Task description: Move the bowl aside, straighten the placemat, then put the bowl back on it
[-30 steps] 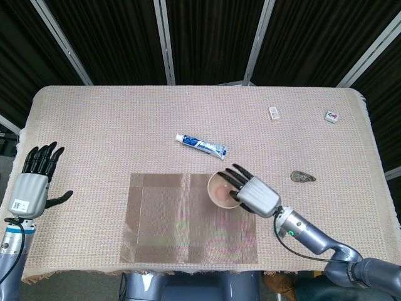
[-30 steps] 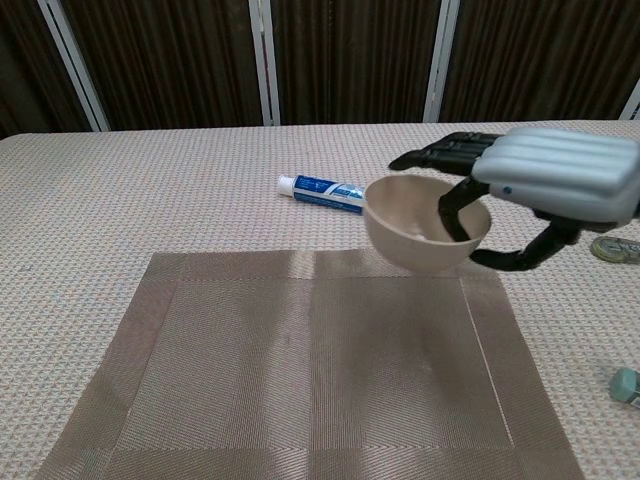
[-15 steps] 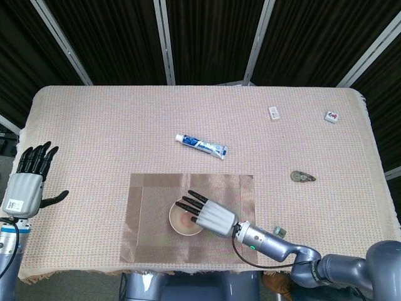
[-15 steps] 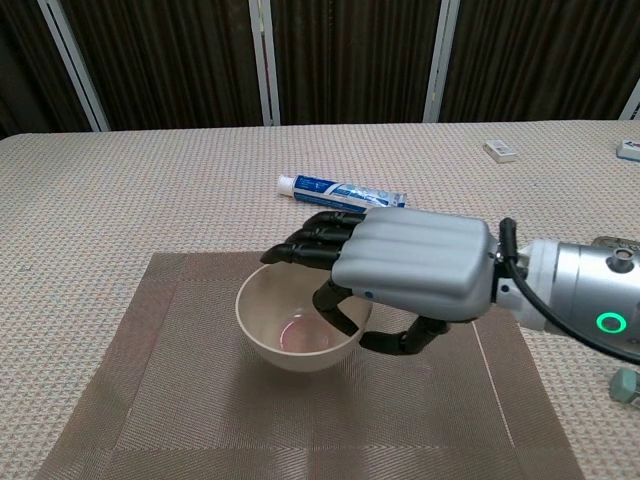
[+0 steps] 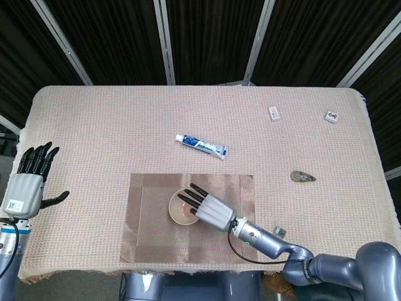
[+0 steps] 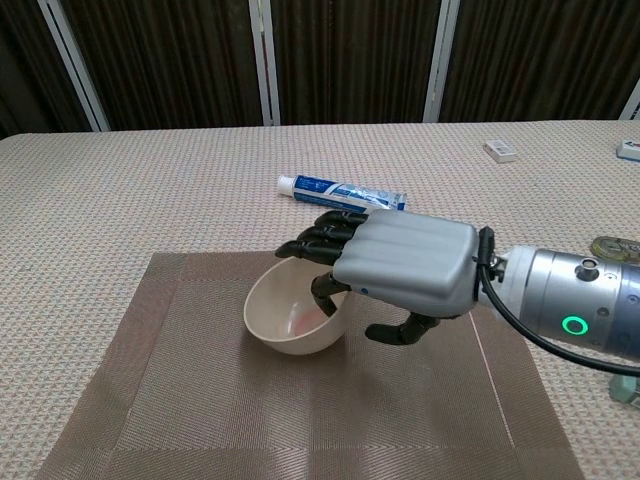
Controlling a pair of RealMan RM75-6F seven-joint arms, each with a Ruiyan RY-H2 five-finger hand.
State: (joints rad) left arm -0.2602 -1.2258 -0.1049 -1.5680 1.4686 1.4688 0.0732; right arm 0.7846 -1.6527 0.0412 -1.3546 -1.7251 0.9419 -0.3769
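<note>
My right hand (image 6: 405, 268) is letting go of the bowl (image 6: 291, 312): my fingers (image 6: 322, 236) reach over its far rim and into it, and my thumb is clear of it on the near side. In the chest view the bowl is tipped, its mouth turned to the left, away from my hand and its rounded side down on the placemat (image 6: 190, 400). From the head view my right hand (image 5: 210, 209) and the bowl (image 5: 180, 211) sit around the middle of the placemat (image 5: 150, 232), which lies square to the near edge of the table (image 5: 113, 125). Whether the bowl's base rests fully on the mat I cannot tell.

My left hand (image 5: 25, 185) is well apart at the table's left edge, holding nothing, fingers straight and spread, thumb out to the side.

Beyond the placemat lies a toothpaste tube (image 5: 201, 145), near the mat's far edge. To my right sits a small dark round object (image 5: 302, 177), and near the far right corner are two small tiles (image 5: 274, 113) and (image 5: 331, 116). A little greenish thing (image 5: 279, 232) shows beside my right forearm.
</note>
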